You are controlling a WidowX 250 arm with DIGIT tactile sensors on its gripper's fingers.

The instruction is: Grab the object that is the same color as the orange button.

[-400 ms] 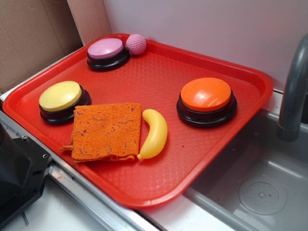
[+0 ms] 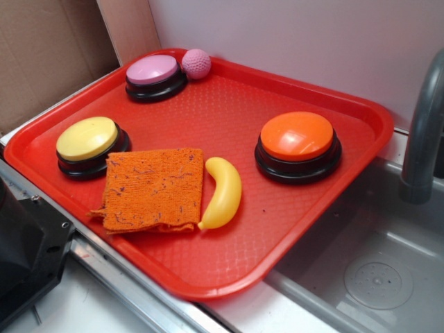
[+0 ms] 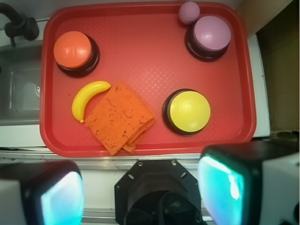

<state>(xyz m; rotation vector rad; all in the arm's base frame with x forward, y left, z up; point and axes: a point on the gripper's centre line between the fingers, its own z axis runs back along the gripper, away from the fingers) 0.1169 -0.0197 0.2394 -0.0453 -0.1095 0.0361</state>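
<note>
A red tray (image 2: 333,229) sits on a counter next to a gray sink (image 2: 378,277). The orange cloth (image 2: 154,189) lies flat on the tray, near the front edge. It is folded, and it has little dark specks. Nothing lies on top of it.

A yellow toy banana (image 2: 223,193) lies right beside the cloth, and the two touch along one side. A yellow button (image 2: 89,144) stands at the cloth's other side, and the cloth's corner is just short of its black base. The orange button (image 2: 297,144) stands farther away, past the banana, with bare tray between them. A pink button (image 2: 154,76) stands at the far back of the tray, and a small pink ball (image 2: 195,63) sits just beside it. A gray tap (image 2: 423,132) rises by the sink.

In the wrist view, the gripper (image 3: 140,192) hangs above the front rim of the tray, off to the side of the cloth (image 3: 121,118). Its two fingers (image 3: 234,183) show big and blurry at the bottom corners. They are spread wide apart and hold nothing. A black robot part (image 2: 24,257) shows at the low corner of the outside view.
</note>
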